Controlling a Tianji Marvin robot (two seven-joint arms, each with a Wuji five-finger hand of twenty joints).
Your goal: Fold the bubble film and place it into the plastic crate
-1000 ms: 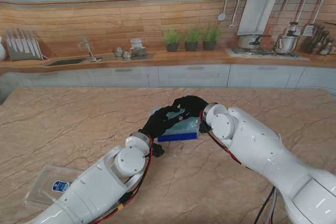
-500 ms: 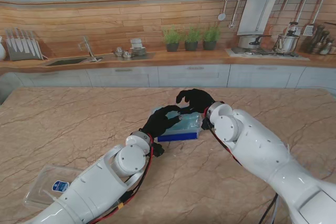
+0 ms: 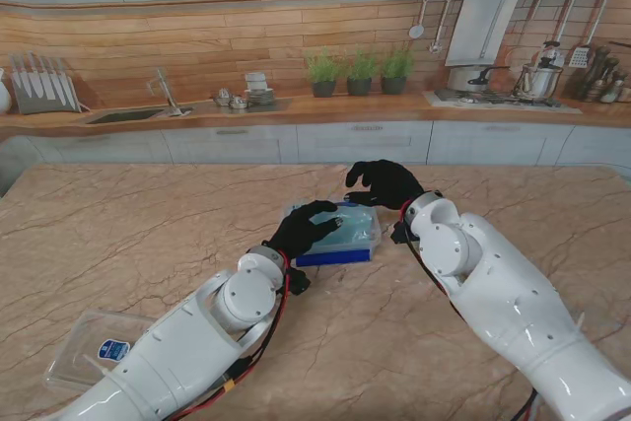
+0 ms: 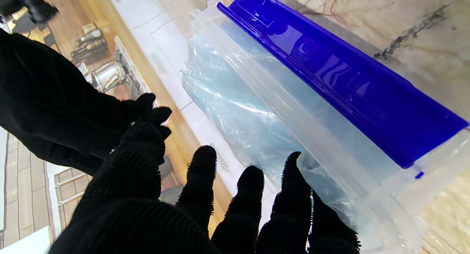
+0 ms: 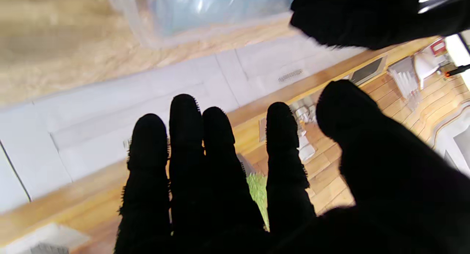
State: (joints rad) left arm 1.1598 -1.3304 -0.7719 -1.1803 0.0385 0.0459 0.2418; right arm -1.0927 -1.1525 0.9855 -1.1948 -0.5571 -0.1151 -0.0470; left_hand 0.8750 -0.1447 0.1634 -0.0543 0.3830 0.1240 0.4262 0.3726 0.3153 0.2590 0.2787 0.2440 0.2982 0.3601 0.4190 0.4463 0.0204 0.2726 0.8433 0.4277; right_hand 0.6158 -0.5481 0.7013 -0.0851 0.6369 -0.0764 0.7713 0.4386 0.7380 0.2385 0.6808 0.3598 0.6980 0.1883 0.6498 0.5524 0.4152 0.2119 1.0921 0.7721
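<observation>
Left hand (image 3: 308,229), black-gloved, sits over the near-left part of the plastic crate (image 3: 370,240), fingers (image 4: 201,173) spread and reaching into it, gripping nothing; whether the tips touch the film cannot be told. Right hand (image 3: 383,183) hovers at the crate's far right corner, raised clear of it, fingers loosely apart and empty. From its wrist view the fingers (image 5: 185,136) point out toward the kitchen counter, with the crate's edge only just in sight.

Bubble film (image 4: 235,111) lies inside the crate, a pale bluish, crinkled bundle seen through the clear walls. Crate stands mid-table on the marble table (image 3: 128,234), a blue panel (image 4: 341,81) along its near side.

Clear lid (image 3: 84,347) with a blue sticker lies well apart, near the left arm's base.
</observation>
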